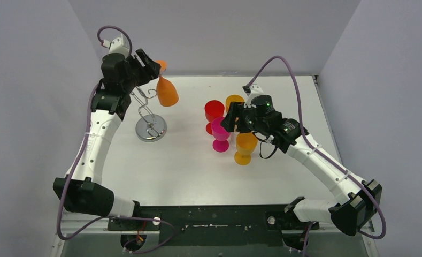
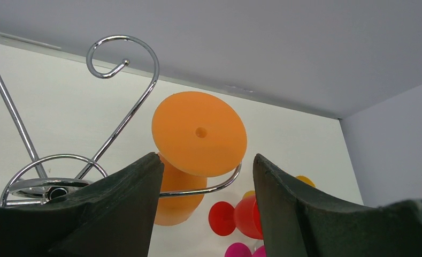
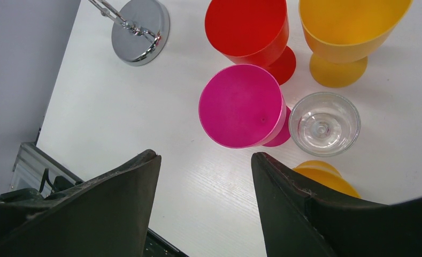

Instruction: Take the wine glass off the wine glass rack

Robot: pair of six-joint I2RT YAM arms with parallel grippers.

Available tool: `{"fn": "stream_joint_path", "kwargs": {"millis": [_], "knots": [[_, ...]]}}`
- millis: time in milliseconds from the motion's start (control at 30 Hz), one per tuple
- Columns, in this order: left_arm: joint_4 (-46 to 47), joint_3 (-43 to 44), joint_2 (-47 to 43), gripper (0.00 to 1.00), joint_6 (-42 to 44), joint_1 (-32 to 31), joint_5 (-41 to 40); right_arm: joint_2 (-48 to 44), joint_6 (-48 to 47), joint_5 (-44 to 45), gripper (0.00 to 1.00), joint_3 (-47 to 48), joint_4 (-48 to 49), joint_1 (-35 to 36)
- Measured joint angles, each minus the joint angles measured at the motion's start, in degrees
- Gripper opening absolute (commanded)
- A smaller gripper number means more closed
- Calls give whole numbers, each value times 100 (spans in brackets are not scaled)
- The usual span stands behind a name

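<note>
Left gripper [image 2: 207,156] jaws apart, lined up on orange wine glass [image 2: 198,134], no squeeze yet afaict. Glass hangs upside down on wine glass rack [image 1: 151,128], upper left of top view. Nothing lifted. To do: close, unhook, pull clear. Right gripper [image 3: 206,155] spread, empty.

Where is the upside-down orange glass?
Top view, far left: the orange glass hangs from the rack beside the left gripper, left of the standing glasses.

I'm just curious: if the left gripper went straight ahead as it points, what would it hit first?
Likely the orange wine glass hanging from the wine glass rack, its foot right ahead; depth is unclear.
</note>
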Motion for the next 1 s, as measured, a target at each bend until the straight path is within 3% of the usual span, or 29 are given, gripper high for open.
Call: {"fn": "stream_joint_path", "kwargs": {"millis": [433, 1000], "knots": [[452, -92, 140, 57, -361, 0, -140, 0, 22, -4, 64, -42, 9, 0], [527, -337, 50, 65, -481, 0, -363, 0, 22, -20, 64, -85, 33, 0]]}}
